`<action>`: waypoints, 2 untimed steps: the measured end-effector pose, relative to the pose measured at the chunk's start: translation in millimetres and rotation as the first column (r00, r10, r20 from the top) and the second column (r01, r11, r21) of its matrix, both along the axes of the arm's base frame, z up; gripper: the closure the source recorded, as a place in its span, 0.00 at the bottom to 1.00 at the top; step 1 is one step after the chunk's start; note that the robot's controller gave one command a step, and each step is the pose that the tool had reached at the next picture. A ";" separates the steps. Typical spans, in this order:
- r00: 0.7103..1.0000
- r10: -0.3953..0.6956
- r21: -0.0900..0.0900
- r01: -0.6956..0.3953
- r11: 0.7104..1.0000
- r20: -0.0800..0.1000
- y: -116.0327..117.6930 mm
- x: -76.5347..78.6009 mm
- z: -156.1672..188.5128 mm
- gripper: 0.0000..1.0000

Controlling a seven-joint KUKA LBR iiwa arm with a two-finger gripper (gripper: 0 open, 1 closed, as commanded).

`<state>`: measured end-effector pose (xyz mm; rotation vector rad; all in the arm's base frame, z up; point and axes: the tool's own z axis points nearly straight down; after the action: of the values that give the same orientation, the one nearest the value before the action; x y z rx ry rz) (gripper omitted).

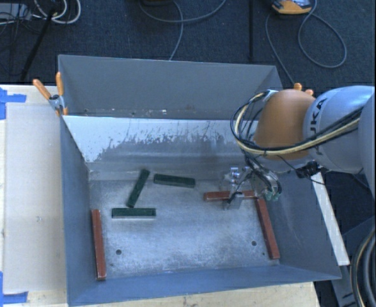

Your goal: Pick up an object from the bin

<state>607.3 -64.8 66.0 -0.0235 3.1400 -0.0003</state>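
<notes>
My gripper (pixel 235 199) is low in the right half of the bin, its fingers down over a short reddish-brown bar (pixel 215 196) that lies flat on the floor. The fingertips stand near that bar's middle; whether they pinch it I cannot make out. Just right of the gripper a longer reddish-brown bar (pixel 267 228) runs along the right wall toward the front. A dark green bar (pixel 174 181) lies to the left of the gripper, near the middle of the bin.
Two more dark green bars lie left of centre, one slanted (pixel 137 187) and one flat (pixel 133 213). Another reddish-brown bar (pixel 98 244) lies along the left wall. The arm with its orange cover and looped cables hangs over the right rim.
</notes>
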 end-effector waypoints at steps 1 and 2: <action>1.000 0.004 0.000 -0.004 1.000 0.000 0.8 0.3 6.6 1.00; 1.000 0.006 -0.001 -0.006 1.000 0.004 1.2 1.9 52.3 1.00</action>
<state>609.2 -63.6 118.3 -0.0334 3.1359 -0.0014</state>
